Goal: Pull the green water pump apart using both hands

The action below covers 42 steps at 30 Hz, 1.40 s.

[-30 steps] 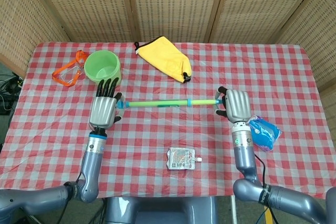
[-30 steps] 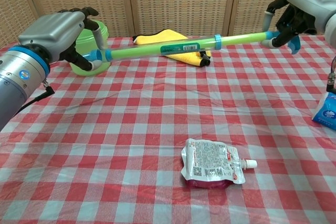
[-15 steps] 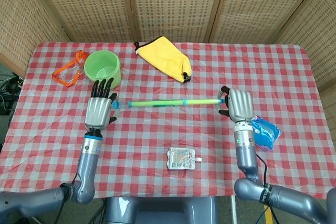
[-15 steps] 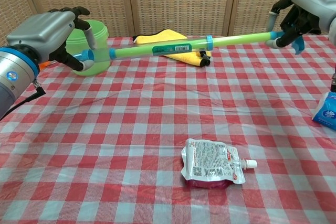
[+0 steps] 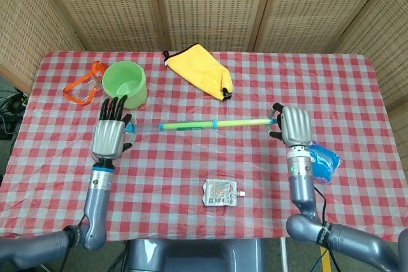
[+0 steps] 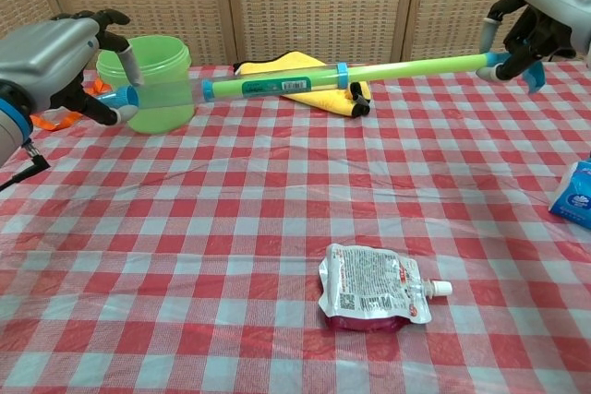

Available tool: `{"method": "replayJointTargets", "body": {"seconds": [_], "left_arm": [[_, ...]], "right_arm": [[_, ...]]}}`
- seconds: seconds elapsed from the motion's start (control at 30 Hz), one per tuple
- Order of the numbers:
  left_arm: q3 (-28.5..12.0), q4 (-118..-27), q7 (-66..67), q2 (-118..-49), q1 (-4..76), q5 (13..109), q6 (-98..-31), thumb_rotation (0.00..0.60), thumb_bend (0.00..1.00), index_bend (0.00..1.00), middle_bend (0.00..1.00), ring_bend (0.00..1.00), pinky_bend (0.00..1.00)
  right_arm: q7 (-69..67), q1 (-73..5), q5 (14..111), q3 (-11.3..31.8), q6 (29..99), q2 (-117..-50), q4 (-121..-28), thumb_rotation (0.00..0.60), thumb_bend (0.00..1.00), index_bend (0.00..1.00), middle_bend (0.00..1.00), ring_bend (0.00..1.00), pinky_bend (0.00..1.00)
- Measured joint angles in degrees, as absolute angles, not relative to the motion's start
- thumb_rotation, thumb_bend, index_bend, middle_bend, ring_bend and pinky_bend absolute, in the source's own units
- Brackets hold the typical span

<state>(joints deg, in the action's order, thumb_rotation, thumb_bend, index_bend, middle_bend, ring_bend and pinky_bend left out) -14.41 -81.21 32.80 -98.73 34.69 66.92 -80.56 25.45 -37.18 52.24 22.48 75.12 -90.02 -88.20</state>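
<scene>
Here, a table [image 5: 357, 87] covered in a red-and-white checked cloth is seen in front of woven cane panels. Above it, the green water pump [image 5: 204, 123] [image 6: 369, 76] is held in the air, its long axis running across the table from the left hand to the right hand. In the chest view it slopes slightly upward toward the right hand. A clear section is seen at the left end, then the thick green barrel with blue rings, then a thinner green rod reaching to the right.

The left end of the pump, a blue tip, is gripped by the left hand [image 5: 109, 133] [image 6: 57, 60], with most fingers held out straight and the thumb pressed near the tip. The right end, a blue handle, is clasped by the right hand [image 5: 294, 125] [image 6: 543, 17], whose fingers are closed around it.

Behind the pump, a yellow bag [image 5: 200, 70] [image 6: 305, 71] is laid near the far edge. A green bucket [image 5: 125, 81] [image 6: 148, 80] is stood upright beside the left hand, and orange goggles [image 5: 83, 88] are lain just to its left. A blue packet [image 5: 320, 162] [image 6: 574, 193] is placed close by the right wrist. A small pouch [image 5: 221, 192] [image 6: 374, 297] with a white cap is laid flat at the near side.
</scene>
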Motion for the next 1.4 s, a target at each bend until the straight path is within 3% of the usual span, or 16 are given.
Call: {"method": "replayJointTargets", "body": {"seconds": [1.4], "left_arm": [[-13.39, -79.44, 28.37, -94.48, 29.37, 69.72, -81.19, 0.6, 0.38, 0.55, 0.0, 0.0, 0.0]], "right_arm": [[24.3, -35.47, 50.46, 22.9, 74.31, -87.78, -83.37, 0.6, 0.6, 0.84, 1.0, 1.0, 0.93]]}}
